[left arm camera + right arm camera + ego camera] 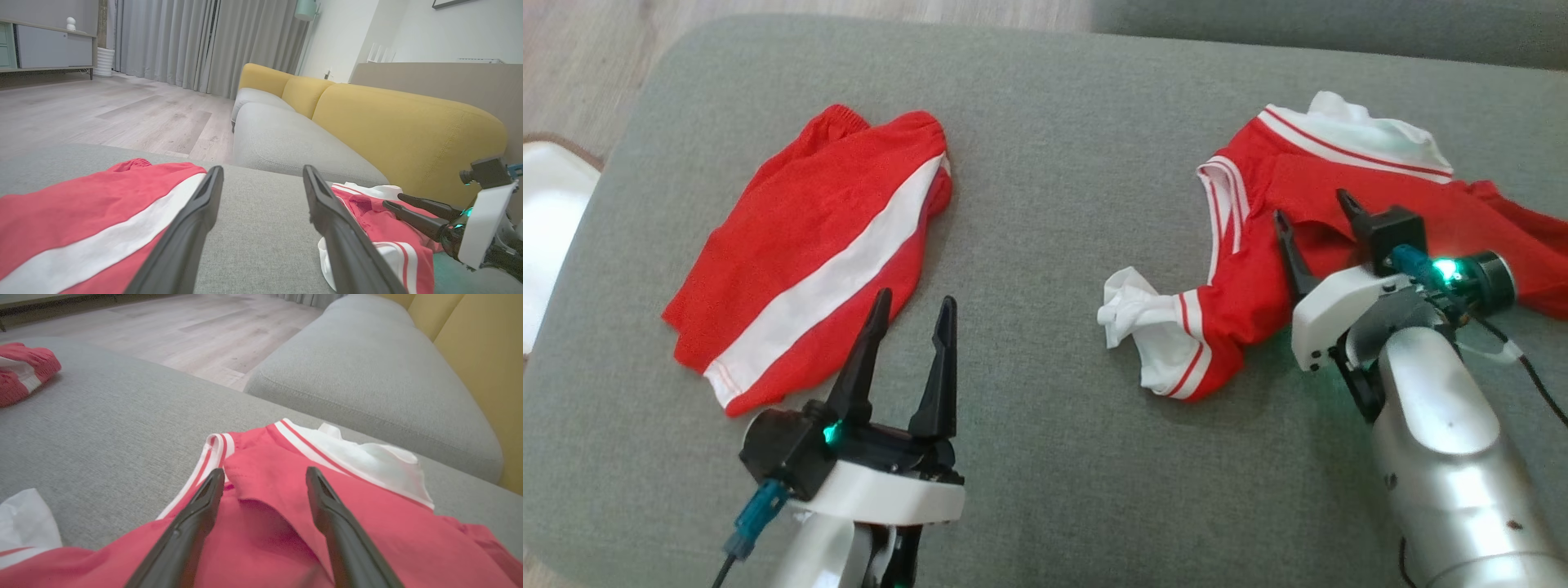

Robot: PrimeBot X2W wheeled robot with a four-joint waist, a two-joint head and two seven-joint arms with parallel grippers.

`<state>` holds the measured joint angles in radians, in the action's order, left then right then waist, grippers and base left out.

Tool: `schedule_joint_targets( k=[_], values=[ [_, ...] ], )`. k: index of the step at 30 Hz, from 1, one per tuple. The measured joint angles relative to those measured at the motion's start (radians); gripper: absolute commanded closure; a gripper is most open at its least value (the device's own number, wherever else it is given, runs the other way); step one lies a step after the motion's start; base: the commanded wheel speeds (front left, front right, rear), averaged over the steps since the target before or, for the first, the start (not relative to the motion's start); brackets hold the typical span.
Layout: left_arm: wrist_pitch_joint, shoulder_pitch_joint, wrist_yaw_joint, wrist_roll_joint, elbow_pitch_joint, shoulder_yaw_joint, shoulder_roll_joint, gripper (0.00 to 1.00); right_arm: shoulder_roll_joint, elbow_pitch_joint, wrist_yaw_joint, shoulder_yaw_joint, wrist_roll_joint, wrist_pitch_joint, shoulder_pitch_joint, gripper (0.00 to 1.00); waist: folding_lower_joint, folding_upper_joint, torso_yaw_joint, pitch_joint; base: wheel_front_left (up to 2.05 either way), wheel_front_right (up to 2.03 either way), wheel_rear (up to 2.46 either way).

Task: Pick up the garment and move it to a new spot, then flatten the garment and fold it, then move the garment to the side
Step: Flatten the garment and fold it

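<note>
**Item 1. My left tool** (915,300). Fingers spread wide; nothing is held and nothing touched. It stands over the near part of the grey cushion (1045,163), just beside the near corner of the red shorts (809,253). In the left wrist view (262,168), bare grey cloth shows between the fingers.

**Item 2. My right tool** (1311,206). Fingers spread wide, with no grip taken. It hangs over the middle of the red-and-white jersey (1258,278). In the right wrist view (264,470), a raised fold of red cloth lies between the two fingers. I cannot tell whether the tips touch the cloth.

**Item 3. Jersey.** Crumpled on the right half of the cushion. The white-banded collar lies on the far side and a white sleeve end trails towards the middle. Its right part runs out past the edge of the head view.

**Item 4. Shorts.** These lie flat on the left half, slantwise, with a white stripe along their length, well apart from the jersey.

**Item 5. Edges.** The cushion's rounded far-left corner gives onto the wooden floor (588,57). A second grey seat (367,375) lies beyond the far edge, with a yellow backrest (408,122) behind it.

**Item 6. Open room.** There is a broad bare strip of cushion between the two garments, and bare cloth along the near side between my two tools.
</note>
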<state>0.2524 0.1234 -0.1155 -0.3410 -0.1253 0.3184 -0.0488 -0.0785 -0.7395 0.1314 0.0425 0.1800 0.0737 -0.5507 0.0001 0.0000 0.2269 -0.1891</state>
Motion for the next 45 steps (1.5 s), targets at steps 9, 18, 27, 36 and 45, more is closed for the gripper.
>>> schedule_joint_targets(
  k=[9, 18, 27, 36, 45],
  values=[
    [0.0, 0.005, 0.002, -0.002, 0.0, 0.002, 0.0, 0.0, 0.005, -0.153, 0.0, -0.07, 0.045, 0.058, -0.075, 1.0, 0.0, 0.0, 0.009, -0.026, 0.0, 0.0, 0.0],
    [0.0, 0.012, 0.002, -0.001, -0.002, -0.024, 0.0, 0.0, 0.01, -0.126, 0.0, -0.088, 0.013, 0.157, -0.078, 1.0, -0.0001, 0.0, -0.063, 0.006, 0.0, 0.0, 0.0],
    [0.0, -0.04, 0.003, -0.001, 0.0, -0.076, 0.0, 0.0, -0.024, 0.082, 0.0, -0.085, -0.076, 0.14, 0.15, 1.0, -0.0002, 0.0, -0.185, 0.076, 0.0, 0.0, 0.0],
    [0.0, -0.073, 0.015, -0.004, 0.011, -0.086, 0.0, 0.0, -0.161, 0.362, 0.0, -0.229, -0.074, -0.051, 0.389, 1.0, -0.0004, 0.0, -0.3, 0.164, 0.0, 0.0, 0.0],
    [0.0, -0.074, 0.019, -0.004, 0.015, -0.081, 0.0, 0.0, -0.113, 0.468, 0.0, -0.356, 0.002, -0.206, 0.482, 0.0, -0.0002, 0.0, -0.317, 0.183, 0.0, 0.0, 0.0]
  ],
)
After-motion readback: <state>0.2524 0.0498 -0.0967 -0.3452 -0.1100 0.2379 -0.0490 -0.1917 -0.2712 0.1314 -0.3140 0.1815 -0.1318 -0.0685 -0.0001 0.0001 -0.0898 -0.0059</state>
